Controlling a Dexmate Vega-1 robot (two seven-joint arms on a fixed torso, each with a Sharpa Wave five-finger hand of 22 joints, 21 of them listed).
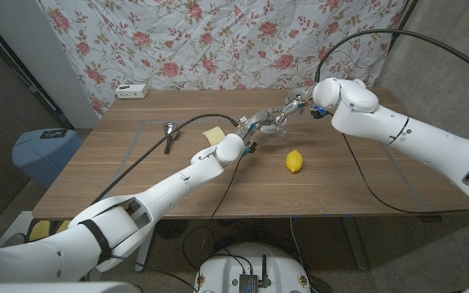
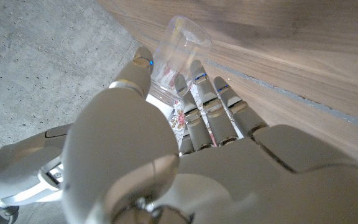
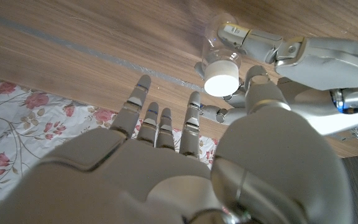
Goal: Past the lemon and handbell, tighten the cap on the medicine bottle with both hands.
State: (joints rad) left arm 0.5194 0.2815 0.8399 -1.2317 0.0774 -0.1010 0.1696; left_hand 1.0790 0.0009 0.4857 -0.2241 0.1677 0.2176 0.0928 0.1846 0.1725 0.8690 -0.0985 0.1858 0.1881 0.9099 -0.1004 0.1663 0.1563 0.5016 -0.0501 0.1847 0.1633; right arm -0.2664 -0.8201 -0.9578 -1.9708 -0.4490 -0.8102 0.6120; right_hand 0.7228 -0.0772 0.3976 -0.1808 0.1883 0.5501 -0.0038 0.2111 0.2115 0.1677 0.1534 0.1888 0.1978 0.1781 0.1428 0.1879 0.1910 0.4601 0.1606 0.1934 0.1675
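Left hand (image 1: 249,134) grips the clear medicine bottle (image 2: 174,46) mid-table, lifted past the lemon (image 1: 295,161) — fingers wrapped round its body, white cap (image 3: 221,76) aimed toward the other hand, likely so the body stays fixed while the cap is turned. Right hand (image 3: 185,162) open, fingers spread, holding nothing, just short of the cap. Handbell (image 1: 169,130) sits well apart, nearer the table's left side.

One medicine bottle (image 1: 260,124), one white cap (image 3: 222,76), one lemon (image 1: 295,162), one handbell (image 1: 170,130), one yellow sponge (image 1: 214,134), one white box (image 1: 132,91).
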